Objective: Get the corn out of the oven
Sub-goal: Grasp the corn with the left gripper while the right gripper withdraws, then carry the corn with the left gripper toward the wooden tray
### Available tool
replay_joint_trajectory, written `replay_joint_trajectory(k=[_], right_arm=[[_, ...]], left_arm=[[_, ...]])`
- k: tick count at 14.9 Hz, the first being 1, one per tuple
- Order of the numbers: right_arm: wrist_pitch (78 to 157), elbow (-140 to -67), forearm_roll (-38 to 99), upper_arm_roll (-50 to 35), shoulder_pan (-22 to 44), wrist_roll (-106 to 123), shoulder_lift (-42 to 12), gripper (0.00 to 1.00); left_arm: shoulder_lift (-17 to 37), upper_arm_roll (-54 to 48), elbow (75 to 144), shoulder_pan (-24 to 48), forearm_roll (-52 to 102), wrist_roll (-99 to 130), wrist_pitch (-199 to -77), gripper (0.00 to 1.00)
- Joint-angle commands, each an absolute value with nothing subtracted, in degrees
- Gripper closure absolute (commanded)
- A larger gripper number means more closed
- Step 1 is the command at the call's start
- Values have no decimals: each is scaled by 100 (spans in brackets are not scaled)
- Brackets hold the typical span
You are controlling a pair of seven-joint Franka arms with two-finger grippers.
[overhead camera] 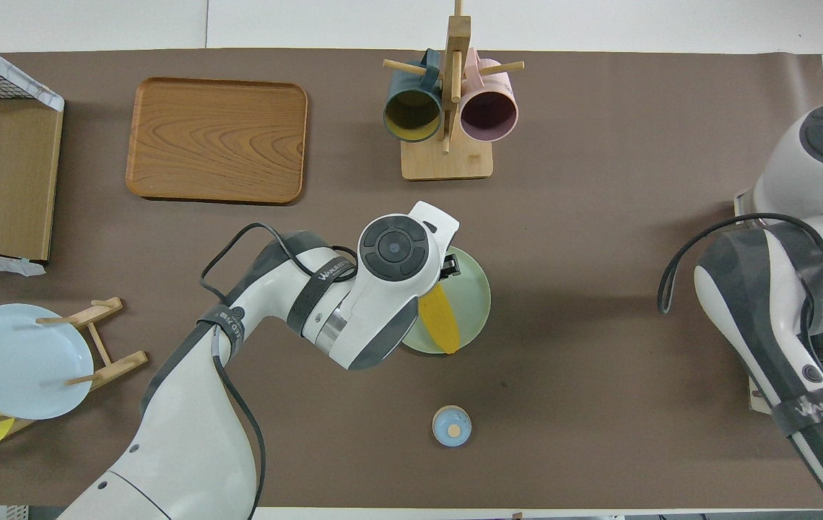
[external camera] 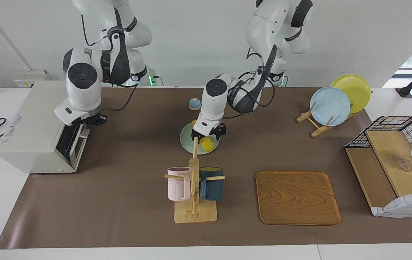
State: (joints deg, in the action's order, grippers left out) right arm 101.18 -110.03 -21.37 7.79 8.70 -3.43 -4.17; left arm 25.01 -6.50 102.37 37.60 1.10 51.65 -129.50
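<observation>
**Corn on the plate, left gripper straddling it**

The left gripper (external camera: 206, 136) hangs low over the bright yellow tapered corn cob (external camera: 207, 143), fingers spread to either side of it; whether they pinch it I cannot tell. The cob lies on the pale green round plate (external camera: 186, 139), its long axis running toward and away from the robots. The right gripper (external camera: 93, 121), clenched, sits at the boxy off-white toaster oven (external camera: 32, 126) door, well apart from the cob.
</observation>
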Motion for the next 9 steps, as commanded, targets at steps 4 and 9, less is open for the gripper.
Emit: replay_joint_trajectory(k=[4,9], right_arm=[[9730,-11074,-2197,765,545,377,-273,100],[9336,-10768,-1778,773,545,484,-18,100]], left_arm=[[2505,-571,10292,3858,9,5265,-13078,100],[2470,-554,10030,3868,9,5282,-12842,100]])
